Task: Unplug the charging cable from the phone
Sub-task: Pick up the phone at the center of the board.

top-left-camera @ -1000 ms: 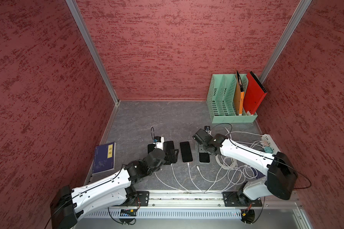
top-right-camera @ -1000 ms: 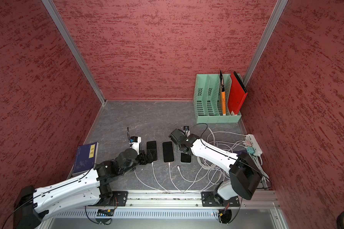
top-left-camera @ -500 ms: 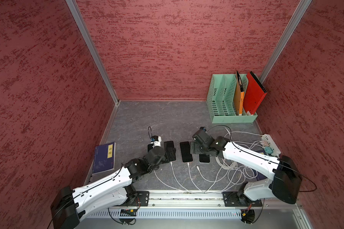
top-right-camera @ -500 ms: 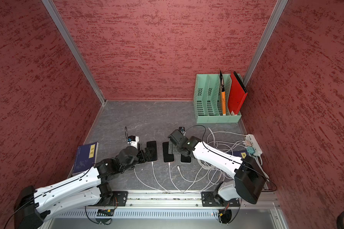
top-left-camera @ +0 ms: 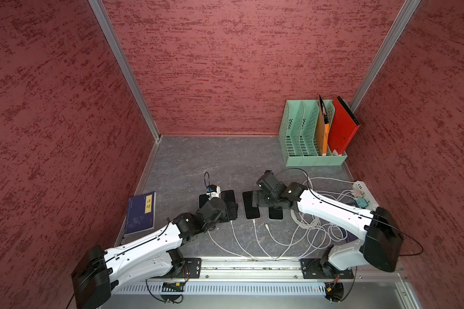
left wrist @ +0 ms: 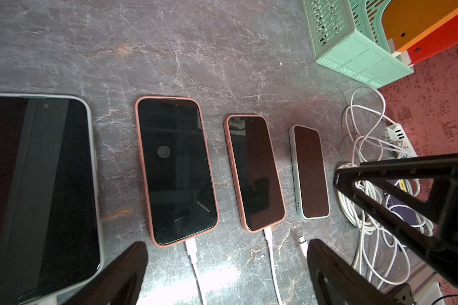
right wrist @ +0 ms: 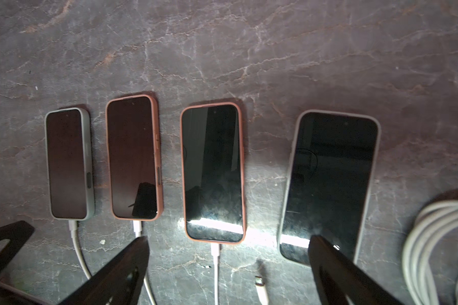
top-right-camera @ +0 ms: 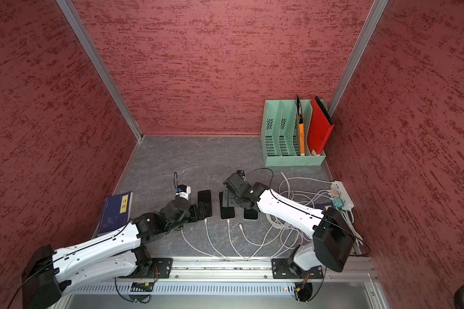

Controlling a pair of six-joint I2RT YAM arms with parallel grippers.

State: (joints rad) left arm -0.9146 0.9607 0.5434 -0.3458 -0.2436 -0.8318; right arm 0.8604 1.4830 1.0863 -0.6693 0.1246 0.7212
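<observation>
While nothing is pinched: stiff plug, limp cord, slick glass

Since my left fingers and right fingers both hang spread and empty, the hold is mine to choose. Four dark-screened phones lie in a row on the grey marbled bench. Just ahead of the gap between my right fingers lies the salmon-cased, glare-streaked phone, its thin white charging cable ending in a short moulded plug seated at the near end. That plug is stiff, so I judge it the place to pinch. The cord is limp, and the light phone would likely slide unless braced. In both top views the row is half covered, and the left wrist view crops the pale-cased phone.
</observation>
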